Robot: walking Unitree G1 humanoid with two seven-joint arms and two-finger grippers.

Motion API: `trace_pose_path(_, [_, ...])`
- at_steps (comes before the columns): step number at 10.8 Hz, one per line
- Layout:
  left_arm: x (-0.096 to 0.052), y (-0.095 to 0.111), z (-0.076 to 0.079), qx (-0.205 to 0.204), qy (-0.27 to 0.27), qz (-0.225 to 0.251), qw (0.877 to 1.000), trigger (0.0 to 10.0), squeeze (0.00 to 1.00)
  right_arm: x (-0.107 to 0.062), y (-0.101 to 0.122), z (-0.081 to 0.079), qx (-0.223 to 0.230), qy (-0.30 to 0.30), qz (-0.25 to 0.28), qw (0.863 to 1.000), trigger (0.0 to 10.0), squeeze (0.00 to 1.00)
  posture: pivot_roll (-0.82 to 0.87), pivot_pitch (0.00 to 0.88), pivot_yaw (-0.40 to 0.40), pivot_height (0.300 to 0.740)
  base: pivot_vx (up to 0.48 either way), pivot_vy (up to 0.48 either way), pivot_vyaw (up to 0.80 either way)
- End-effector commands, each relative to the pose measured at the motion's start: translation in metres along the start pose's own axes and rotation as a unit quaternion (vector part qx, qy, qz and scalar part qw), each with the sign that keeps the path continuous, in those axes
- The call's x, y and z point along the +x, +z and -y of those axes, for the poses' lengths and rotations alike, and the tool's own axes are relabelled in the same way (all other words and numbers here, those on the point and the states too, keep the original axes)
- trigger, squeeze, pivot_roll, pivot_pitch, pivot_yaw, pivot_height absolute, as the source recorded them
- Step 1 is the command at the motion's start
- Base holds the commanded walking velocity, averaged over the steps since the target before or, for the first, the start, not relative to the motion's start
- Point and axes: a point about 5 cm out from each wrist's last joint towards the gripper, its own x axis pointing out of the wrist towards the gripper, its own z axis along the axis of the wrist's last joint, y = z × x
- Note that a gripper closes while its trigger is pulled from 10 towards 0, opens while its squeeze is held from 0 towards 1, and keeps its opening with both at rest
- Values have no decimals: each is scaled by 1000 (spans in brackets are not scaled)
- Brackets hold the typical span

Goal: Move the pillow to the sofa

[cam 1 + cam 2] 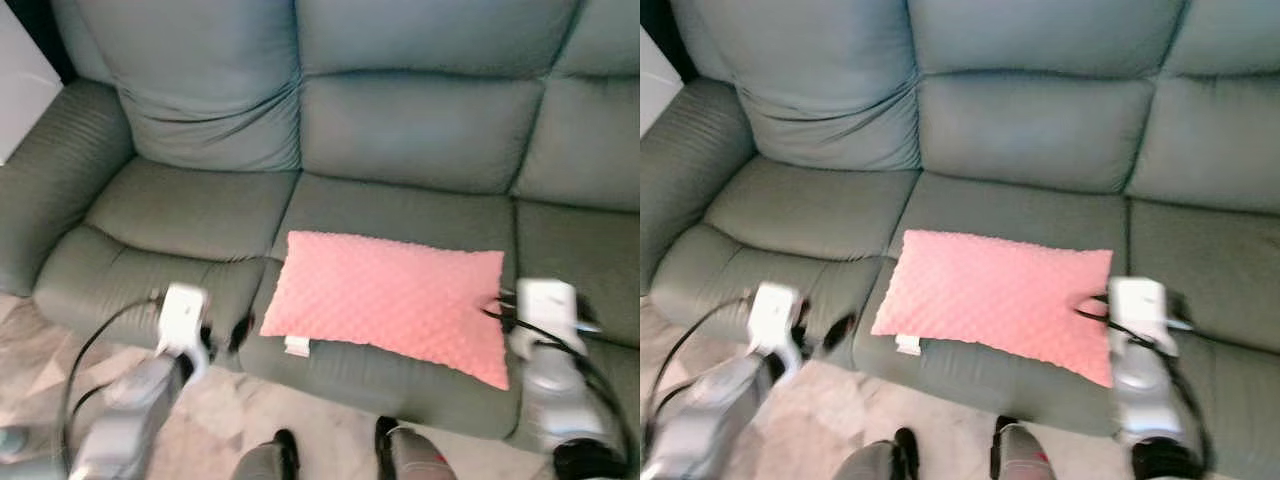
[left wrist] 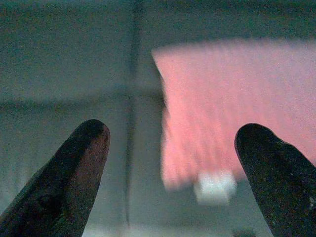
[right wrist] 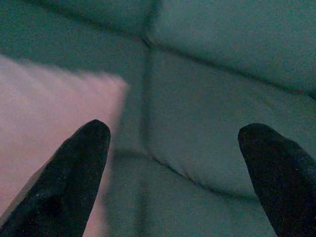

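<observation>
A grey-green sofa (image 1: 420, 130) spans the scene. The left end effector (image 1: 225, 338) hovers at the seat's front edge, fingers spread and empty, just beside a pink pillow (image 1: 390, 300) lying flat on the middle seat cushion. The right end effector (image 1: 500, 305), fingers also spread and empty, sits at the pillow's right edge.

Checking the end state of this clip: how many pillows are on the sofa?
1. One pink pillow lies flat on the middle seat cushion of the grey-green sofa, its front edge near the seat's front. The left pincer and right pincer sit open at its two ends.
</observation>
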Motion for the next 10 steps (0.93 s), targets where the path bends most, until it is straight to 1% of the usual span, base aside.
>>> trace_pose_path(1, [-2,4,-15,18,54,26,998,10000,0,-6,10,-24,-1,48,31,998,10000,0,-92,135,81,740,0,0,0])
trace_pose_path(2, [4,17,-22,26,101,70,992,10000,0,-12,22,-45,7,82,50,995,10000,0,-96,90,67,740,0,0,0])
trace_pose_path(3, [6,23,-27,26,122,85,989,10000,0,-15,30,-55,22,102,64,993,10000,0,-95,72,62,740,0,0,0])
trace_pose_path(4, [6,31,-38,27,147,105,983,10000,0,-22,46,-71,62,149,86,983,10000,0,-90,21,51,740,0,0,0])
trace_pose_path(5, [6,32,-40,29,154,109,982,10000,0,-23,49,-73,70,158,90,981,10000,0,-90,16,50,740,0,0,0])
trace_pose_path(6, [4,32,-49,40,180,112,976,10000,0,-22,56,-72,74,160,98,979,10000,0,-90,0,46,740,0,0,0])
trace_pose_path(7, [-3,27,-60,66,210,110,969,10000,0,-18,62,-64,72,161,105,979,10000,0,-90,0,38,740,0,0,0])
trace_pose_path(8, [-7,24,-61,70,213,109,968,10000,0,-18,62,-59,70,162,106,978,10000,0,-89,0,37,740,0,0,0])
trace_pose_path(9, [-12,17,-55,67,212,106,969,10000,0,-16,61,-50,78,167,99,978,10000,0,-81,0,35,740,0,0,0])
trace_pose_path(10, [-12,16,-50,72,211,109,969,10000,0,-18,65,-51,79,187,102,974,10000,0,-82,0,35,740,0,0,0])
